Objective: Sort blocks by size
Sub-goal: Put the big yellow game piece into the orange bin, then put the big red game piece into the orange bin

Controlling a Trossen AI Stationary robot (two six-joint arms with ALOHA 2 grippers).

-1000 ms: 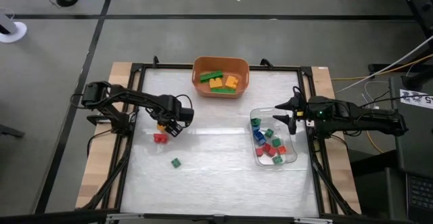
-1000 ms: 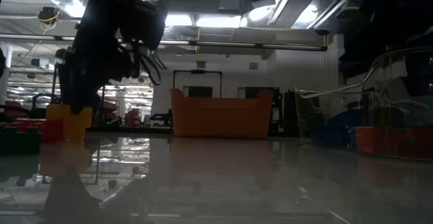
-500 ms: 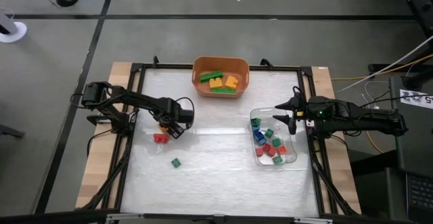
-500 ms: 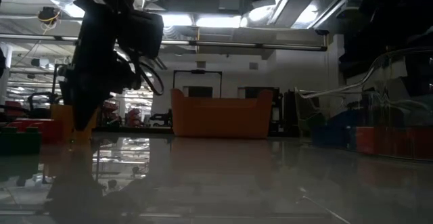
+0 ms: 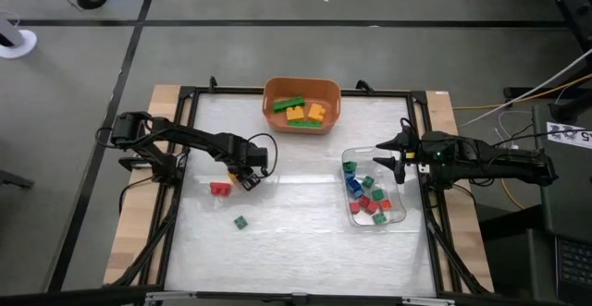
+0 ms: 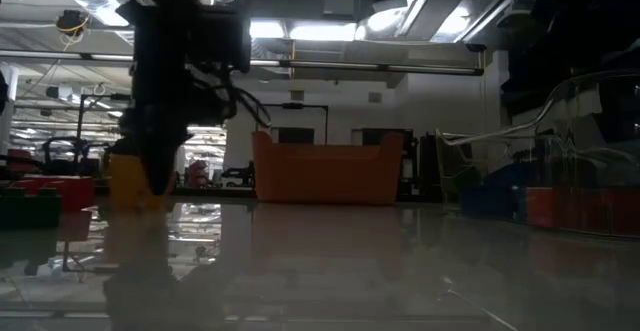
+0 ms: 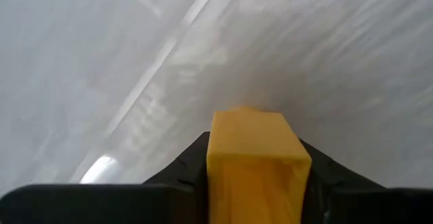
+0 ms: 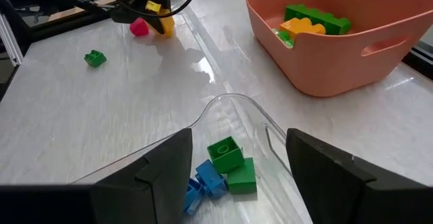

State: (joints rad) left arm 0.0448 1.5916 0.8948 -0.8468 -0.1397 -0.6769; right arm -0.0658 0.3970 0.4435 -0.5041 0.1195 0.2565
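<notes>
A yellow-orange block [image 7: 257, 149] stands on the table left of centre, with my left gripper [image 5: 244, 174] shut on it from above. The low view shows the block [image 6: 135, 183] under the dark gripper. A red block [image 5: 219, 189] and a small green block [image 5: 240, 222] lie loose on the table nearer the front. My right gripper [image 5: 398, 153] hangs open and empty by the far end of the clear tray [image 5: 393, 218], which holds several small blocks. An orange bin [image 5: 277, 112] at the far edge holds longer green and orange bricks. My left gripper pinches the yellow-orange block by two opposite upright sides [image 7: 214, 173] between its two fingers [image 7: 183, 173]. The fingers come from above, pointing down. The block stands upright and its bottom looks to be on the table [image 6: 135, 203].
The red block sits close to my left gripper, on its near side. The bin's wall [image 8: 304, 55] and the tray's clear rim [image 8: 237, 102] lie just ahead of my right gripper. A black frame [image 5: 185, 204] borders the table.
My left gripper has sunk toward the table and tipped until it points straight down. It has taken hold of the yellow-orange block. The block and gripper now stand slightly farther toward the table's right.
</notes>
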